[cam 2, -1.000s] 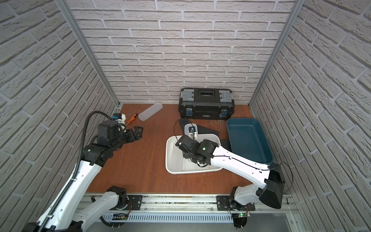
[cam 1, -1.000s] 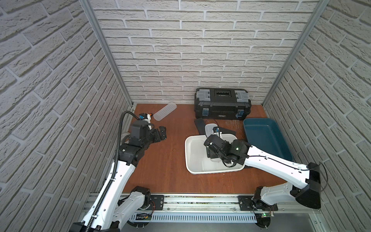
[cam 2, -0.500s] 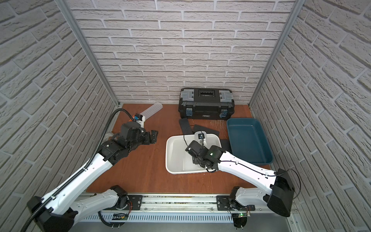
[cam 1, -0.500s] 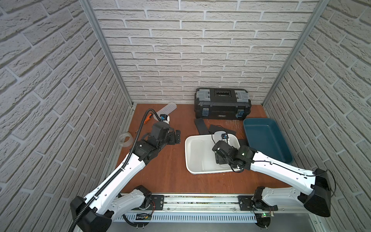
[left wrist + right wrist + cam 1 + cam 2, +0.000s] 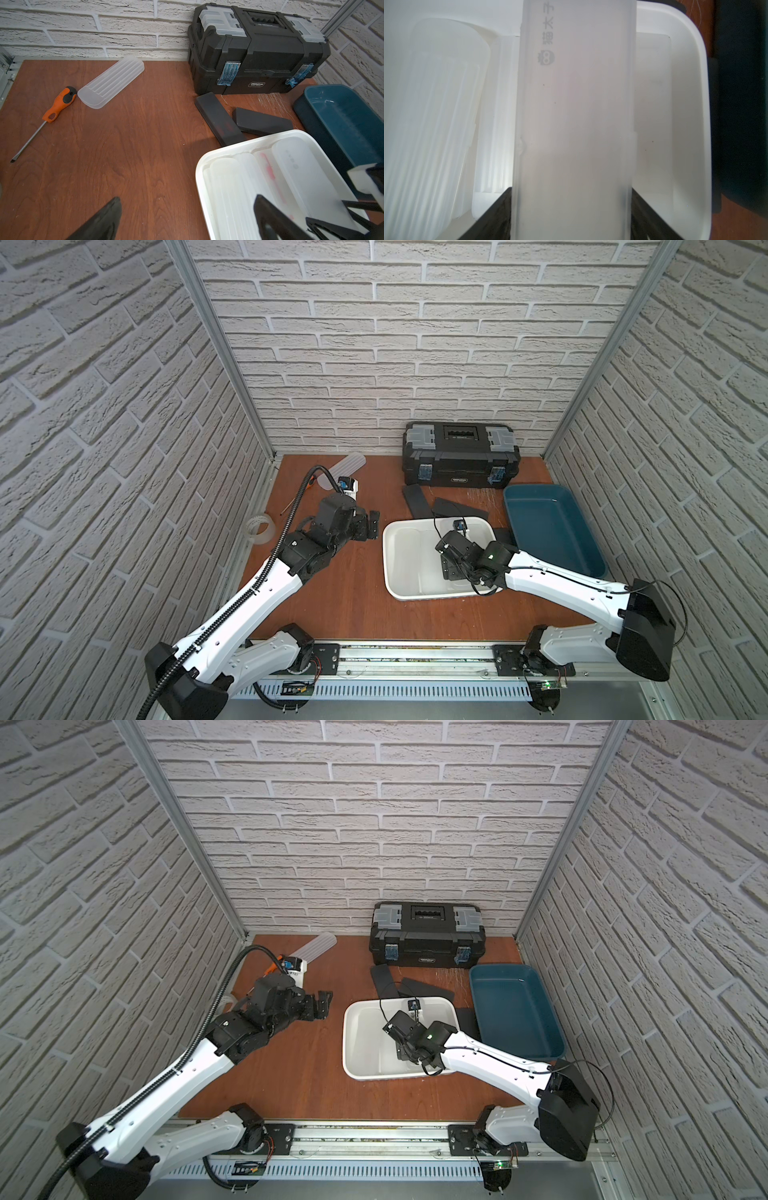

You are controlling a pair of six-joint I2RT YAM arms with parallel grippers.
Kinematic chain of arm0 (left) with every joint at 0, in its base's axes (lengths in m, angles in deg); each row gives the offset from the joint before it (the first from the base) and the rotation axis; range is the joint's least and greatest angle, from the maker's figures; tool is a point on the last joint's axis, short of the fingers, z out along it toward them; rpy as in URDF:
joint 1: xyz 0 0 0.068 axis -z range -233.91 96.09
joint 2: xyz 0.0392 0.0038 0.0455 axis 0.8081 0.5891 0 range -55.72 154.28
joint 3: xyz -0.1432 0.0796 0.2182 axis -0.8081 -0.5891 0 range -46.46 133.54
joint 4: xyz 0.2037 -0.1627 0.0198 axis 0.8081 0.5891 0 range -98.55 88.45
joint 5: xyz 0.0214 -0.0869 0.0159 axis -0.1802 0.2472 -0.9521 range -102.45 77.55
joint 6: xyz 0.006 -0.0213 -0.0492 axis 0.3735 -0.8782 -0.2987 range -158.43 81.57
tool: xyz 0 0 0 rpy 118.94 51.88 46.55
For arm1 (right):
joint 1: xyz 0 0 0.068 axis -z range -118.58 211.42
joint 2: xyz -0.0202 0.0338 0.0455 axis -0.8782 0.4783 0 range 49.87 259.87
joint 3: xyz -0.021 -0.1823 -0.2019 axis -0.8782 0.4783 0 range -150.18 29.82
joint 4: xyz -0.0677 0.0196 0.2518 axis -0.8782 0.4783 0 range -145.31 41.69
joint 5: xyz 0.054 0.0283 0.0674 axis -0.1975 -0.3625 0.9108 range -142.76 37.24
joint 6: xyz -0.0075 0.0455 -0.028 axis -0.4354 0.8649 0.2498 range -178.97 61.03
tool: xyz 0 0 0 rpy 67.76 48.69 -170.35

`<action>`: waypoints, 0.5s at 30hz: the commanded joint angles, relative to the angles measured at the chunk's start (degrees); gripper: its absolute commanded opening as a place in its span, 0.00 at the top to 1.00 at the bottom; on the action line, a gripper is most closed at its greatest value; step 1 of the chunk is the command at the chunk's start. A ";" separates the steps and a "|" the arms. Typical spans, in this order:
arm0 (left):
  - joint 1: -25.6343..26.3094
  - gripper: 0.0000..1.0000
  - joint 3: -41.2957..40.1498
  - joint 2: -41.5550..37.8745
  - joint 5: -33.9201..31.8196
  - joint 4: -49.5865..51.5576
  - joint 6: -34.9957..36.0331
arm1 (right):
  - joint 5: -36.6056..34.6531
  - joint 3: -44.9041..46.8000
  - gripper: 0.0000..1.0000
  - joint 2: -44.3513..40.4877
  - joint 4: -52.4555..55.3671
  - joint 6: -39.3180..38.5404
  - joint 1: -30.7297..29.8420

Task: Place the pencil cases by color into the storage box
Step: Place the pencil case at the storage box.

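Observation:
My right gripper (image 5: 571,207) is shut on a frosted white pencil case (image 5: 575,124) with a grey logo, held low inside the white storage box (image 5: 388,556). Other frosted cases (image 5: 228,187) lie in that box. My left gripper (image 5: 187,199) hangs open and empty over the table, just left of the white box (image 5: 349,1036). A ribbed white case (image 5: 112,81) lies at the back left. Two black cases (image 5: 218,118) (image 5: 261,122) lie behind the white box. The teal storage box (image 5: 552,531) to the right holds nothing that I can see.
A black toolbox (image 5: 459,458) stands against the back wall. An orange-handled screwdriver (image 5: 60,104) lies beside the ribbed case, and a clear tape roll (image 5: 259,526) sits at the table's left edge. Brick walls close in three sides.
My left arm has swung from the back left toward the white box, still open. My right gripper has drawn the frosted case nearer the front inside the white box.

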 commanded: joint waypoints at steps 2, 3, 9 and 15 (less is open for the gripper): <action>0.16 0.02 -1.11 0.01 -0.88 -2.73 0.48 | 0.58 1.07 0.34 1.00 -3.43 -1.08 0.84; 0.16 0.02 -1.13 0.13 -0.95 -2.78 0.52 | 0.61 1.16 0.34 1.29 -3.64 -1.18 1.01; 0.17 0.02 -1.46 0.56 -1.09 -2.91 0.50 | 1.48 2.01 0.34 3.17 -5.00 -1.50 1.90; 0.23 0.02 -0.20 1.50 -1.75 -1.73 0.67 | 2.02 3.48 0.34 4.62 -7.05 -1.83 2.91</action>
